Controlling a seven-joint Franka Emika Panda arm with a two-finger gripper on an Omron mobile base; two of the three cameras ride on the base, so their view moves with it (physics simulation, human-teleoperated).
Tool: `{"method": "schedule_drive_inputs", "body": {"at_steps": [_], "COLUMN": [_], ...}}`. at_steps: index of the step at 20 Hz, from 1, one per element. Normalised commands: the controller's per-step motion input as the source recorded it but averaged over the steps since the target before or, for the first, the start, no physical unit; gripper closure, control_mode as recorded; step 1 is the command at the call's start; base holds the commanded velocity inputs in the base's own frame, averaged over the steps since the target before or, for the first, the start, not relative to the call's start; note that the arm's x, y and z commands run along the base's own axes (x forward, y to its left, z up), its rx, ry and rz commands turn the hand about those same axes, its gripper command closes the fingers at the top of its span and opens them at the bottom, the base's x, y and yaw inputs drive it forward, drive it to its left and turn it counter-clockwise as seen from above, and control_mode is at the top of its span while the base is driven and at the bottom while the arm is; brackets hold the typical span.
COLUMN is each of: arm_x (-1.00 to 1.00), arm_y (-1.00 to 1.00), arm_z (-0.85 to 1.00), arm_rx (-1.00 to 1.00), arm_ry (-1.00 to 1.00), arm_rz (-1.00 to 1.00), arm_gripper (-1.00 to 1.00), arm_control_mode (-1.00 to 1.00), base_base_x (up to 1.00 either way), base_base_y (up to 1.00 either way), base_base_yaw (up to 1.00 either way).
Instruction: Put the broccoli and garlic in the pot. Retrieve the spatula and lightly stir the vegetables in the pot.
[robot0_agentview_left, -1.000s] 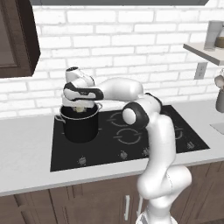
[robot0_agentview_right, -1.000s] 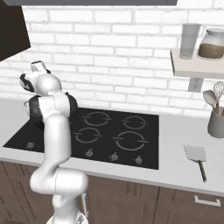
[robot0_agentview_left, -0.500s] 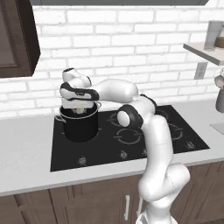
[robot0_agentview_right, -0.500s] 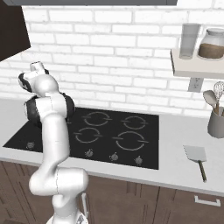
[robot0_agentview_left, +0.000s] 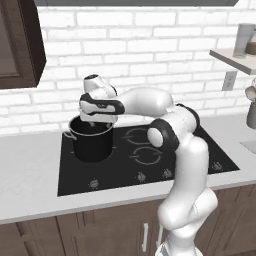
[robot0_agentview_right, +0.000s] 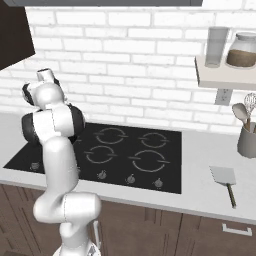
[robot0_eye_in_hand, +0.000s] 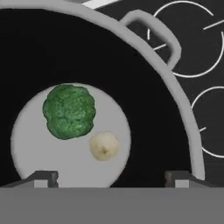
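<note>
White brick backs the counter (robot0_agentview_left: 30, 165). The hand (robot0_eye_in_hand: 111, 177), fingers spread and released, hangs over the pot (robot0_eye_in_hand: 175, 100); broccoli (robot0_eye_in_hand: 69, 111) and garlic (robot0_eye_in_hand: 104, 145) lie close together directly beneath. Spatula (robot0_agentview_right: 226, 180) lies far off.

Green broccoli (robot0_eye_in_hand: 69, 111), pale cream garlic (robot0_eye_in_hand: 104, 146), black pot (robot0_agentview_left: 92, 141), grey floor inside.

Broccoli (robot0_eye_in_hand: 69, 111) and garlic (robot0_eye_in_hand: 104, 146) inside pot (robot0_eye_in_hand: 144, 57)

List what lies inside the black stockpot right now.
On the pale floor of the black cylindrical stockpot lie a bright-green lumpy broccoli floret and a small cream garlic bulb, close together. The bottom edge of the hand view cuts off the nearest floor.
</note>
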Motion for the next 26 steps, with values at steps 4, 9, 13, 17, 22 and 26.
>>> {"method": "schedule_drive_inputs", "body": {"at_steps": [4, 9, 13, 17, 22, 26], "arm_x": [-0.77, -0.45, -0.51, -0.65, -0.34, -0.29], "arm_y": [-0.50, -0.37, -0.80, -1.00, -1.00, -1.00], "arm_z": [0.96, 1.00, 0.79, 0.07, 0.00, 0.00], "arm_rx": [0.28, 0.27, 0.15, 0.07, 0.08, 0.17], "arm_ry": [-0.36, -0.31, -0.08, 0.02, 0.15, 0.18], "arm_rz": [0.03, 0.00, -0.10, -0.36, -0.50, -0.51], "arm_gripper": [-1.00, -1.00, -1.00, -1.00, -1.00, -1.00], "arm_control_mode": [-1.00, -1.00, -1.00, -1.00, -1.00, -1.00], "base_base_x": [0.00, 0.00, 0.00, 0.00, 0.00, 0.00], "base_base_y": [0.00, 0.00, 0.00, 0.00, 0.00, 0.00], "base_base_yaw": [0.00, 0.00, 0.00, 0.00, 0.00, 0.00]}}
